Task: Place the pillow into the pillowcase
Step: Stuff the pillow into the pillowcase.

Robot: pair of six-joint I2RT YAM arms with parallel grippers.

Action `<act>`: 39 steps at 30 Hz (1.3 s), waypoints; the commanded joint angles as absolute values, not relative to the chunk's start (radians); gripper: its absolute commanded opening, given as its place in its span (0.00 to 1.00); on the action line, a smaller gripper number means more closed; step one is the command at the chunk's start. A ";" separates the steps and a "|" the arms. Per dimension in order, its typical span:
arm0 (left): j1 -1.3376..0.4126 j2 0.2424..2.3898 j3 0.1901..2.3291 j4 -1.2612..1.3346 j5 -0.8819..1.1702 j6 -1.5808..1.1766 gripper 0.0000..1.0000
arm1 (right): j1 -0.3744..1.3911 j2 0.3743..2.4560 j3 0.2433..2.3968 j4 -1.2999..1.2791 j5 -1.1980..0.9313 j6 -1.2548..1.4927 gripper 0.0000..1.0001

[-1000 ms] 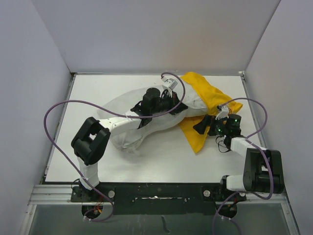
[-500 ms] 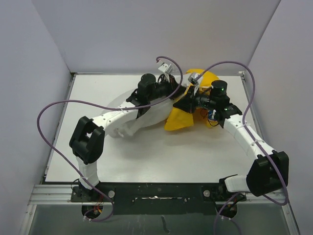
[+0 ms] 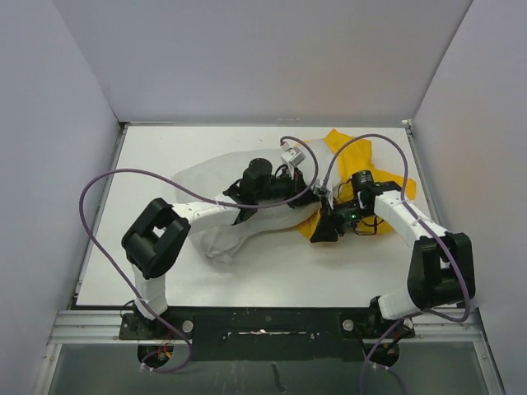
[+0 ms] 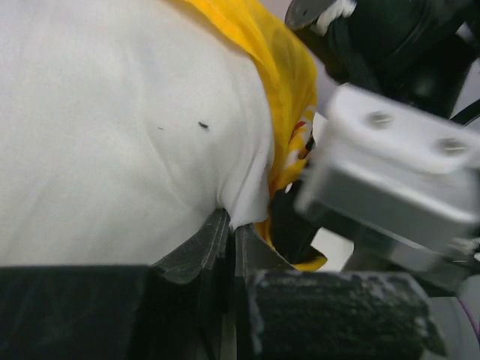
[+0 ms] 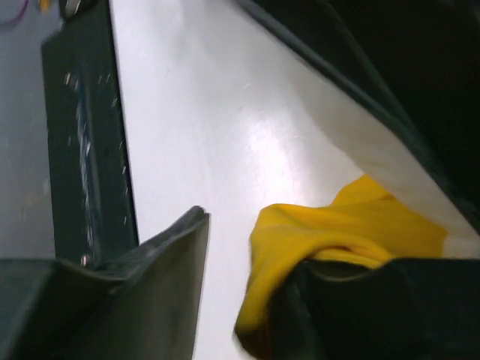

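Note:
The white pillow (image 3: 206, 206) lies across the table's middle, its right end reaching the yellow pillowcase (image 3: 356, 158). My left gripper (image 3: 298, 186) sits at that end. In the left wrist view it (image 4: 231, 225) is shut on a fold of the pillow (image 4: 112, 127), with the pillowcase (image 4: 281, 71) draped over the pillow's far side. My right gripper (image 3: 326, 227) is low in front of the pillow's right end. In the right wrist view its jaws (image 5: 244, 247) stand apart with bare table between them, and a bunch of pillowcase (image 5: 330, 229) hangs over the right finger.
White walls enclose the table (image 3: 272, 271) on the left, back and right. Purple cables (image 3: 99, 189) loop over both arms. The black base rail (image 3: 263, 321) runs along the near edge.
The right arm swung to the back with the yellow cloth, then came down in front of the pillow's right end. The left arm lifted the pillow's end and lowered it again.

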State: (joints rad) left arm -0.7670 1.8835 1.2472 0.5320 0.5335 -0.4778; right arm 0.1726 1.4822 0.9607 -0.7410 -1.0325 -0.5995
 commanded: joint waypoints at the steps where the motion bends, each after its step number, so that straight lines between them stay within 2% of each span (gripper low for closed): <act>1: -0.803 1.903 1.191 0.674 0.623 -0.485 0.00 | 0.192 1.354 1.056 -1.279 -1.097 -1.186 0.42; 3: -0.813 1.901 1.178 0.680 0.634 -0.484 0.00 | 0.189 1.275 1.080 -1.323 -1.056 -1.201 0.50; 4: -0.818 1.897 1.173 0.676 0.638 -0.480 0.05 | 0.189 1.238 1.103 -1.332 -1.030 -1.185 0.56; 7: -0.823 1.864 1.136 0.657 0.637 -0.464 0.23 | 0.178 1.130 1.172 -1.380 -0.956 -1.171 0.65; 10: -0.815 1.787 1.060 0.635 0.603 -0.438 0.46 | 0.129 1.089 1.266 -1.456 -0.926 -1.185 0.69; 11: -0.810 1.758 1.036 0.620 0.597 -0.430 0.51 | 0.102 1.084 1.298 -1.475 -0.930 -1.188 0.70; 15: -0.776 1.641 0.981 0.531 0.632 -0.431 0.59 | -0.016 1.102 1.414 -1.406 -0.945 -1.057 0.79; 17: -0.755 1.590 0.968 0.484 0.640 -0.445 0.60 | -0.067 1.124 1.434 -1.245 -0.910 -0.863 0.89; 19: -0.735 1.539 0.964 0.439 0.650 -0.453 0.63 | -0.080 1.155 1.421 -1.043 -0.813 -0.617 0.93; 22: -0.693 1.466 0.956 0.398 0.580 -0.463 0.74 | -0.059 1.249 1.418 -0.878 -0.701 -0.440 0.90; 24: -0.657 1.439 0.973 0.353 0.526 -0.473 0.83 | 0.016 1.326 1.443 -0.843 -0.563 -0.391 0.89; 27: -0.595 1.459 1.064 0.214 0.462 -0.472 0.92 | 0.091 1.433 1.476 -0.801 -0.380 -0.366 0.87; 29: -0.577 1.501 1.160 0.084 0.404 -0.417 0.98 | 0.112 1.480 1.495 -0.769 -0.304 -0.359 0.81; 34: -0.582 1.647 1.345 -0.117 0.254 -0.253 0.98 | 0.118 1.555 1.532 -0.722 -0.206 -0.357 0.69; 39: -0.604 1.767 1.438 -0.196 0.247 -0.159 0.98 | 0.121 1.601 1.546 -0.732 -0.208 -0.364 0.54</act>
State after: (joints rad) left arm -0.5850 1.6806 1.3720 -0.0643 0.2958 -0.2733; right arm 0.1196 1.5959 1.4891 -0.7944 -0.2634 -0.3801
